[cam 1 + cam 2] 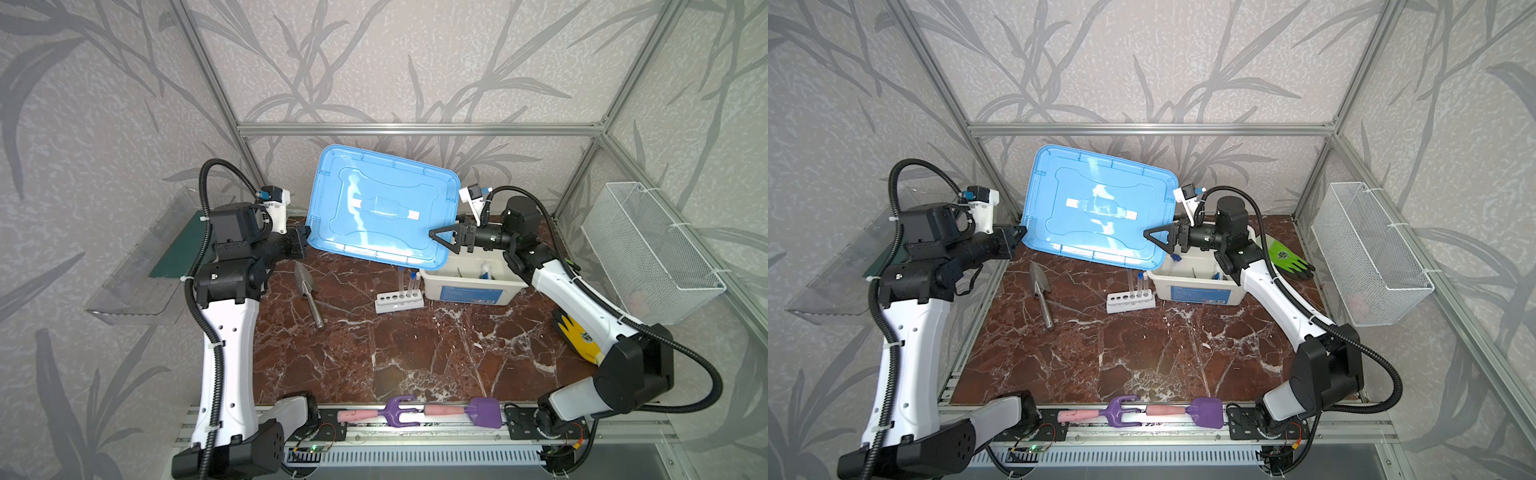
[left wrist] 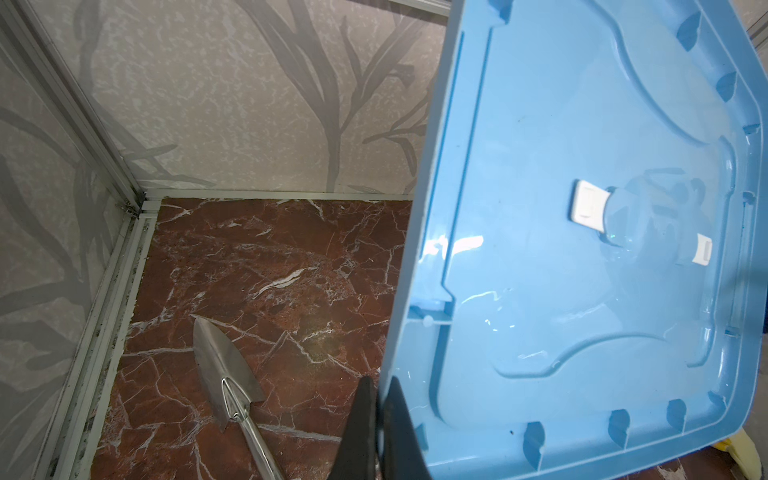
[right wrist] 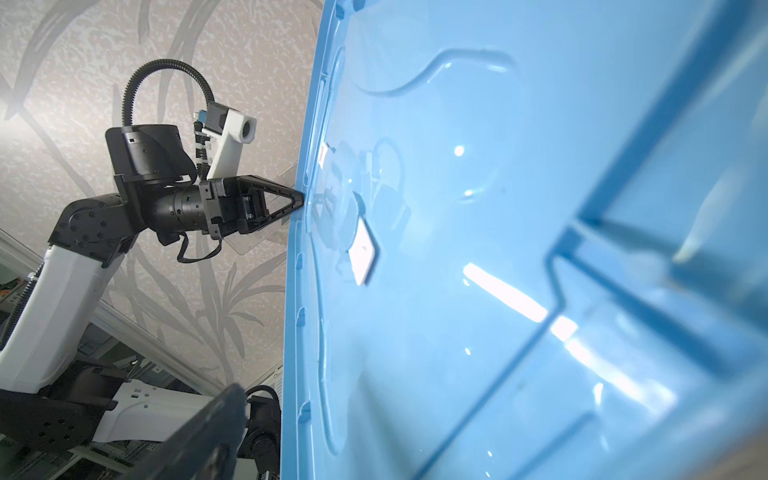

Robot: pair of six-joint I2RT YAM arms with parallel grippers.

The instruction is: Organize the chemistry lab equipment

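A large blue lid [image 1: 382, 208] [image 1: 1096, 208] hangs tilted above the table's back. My left gripper [image 1: 306, 237] [image 2: 380, 399] is shut on its left edge. At the lid's right edge my right gripper [image 1: 436, 237] [image 1: 1148, 235] stands open, one finger [image 3: 216, 428] beside the rim. Below it is a white bin [image 1: 473, 291] holding a white blue-labelled bottle [image 1: 485, 271] and a small blue piece [image 1: 1176, 257]. In front of the lid stands a white rack [image 1: 399, 302] with two blue-capped test tubes [image 1: 409, 282].
A metal trowel [image 1: 309, 291] lies left of the rack. Two purple pink-handled tools [image 1: 399, 411] rest on the front rail. A yellow glove [image 1: 575, 332] and a green glove [image 1: 1287, 257] lie at the right. A wire basket [image 1: 648, 249] hangs on the right wall.
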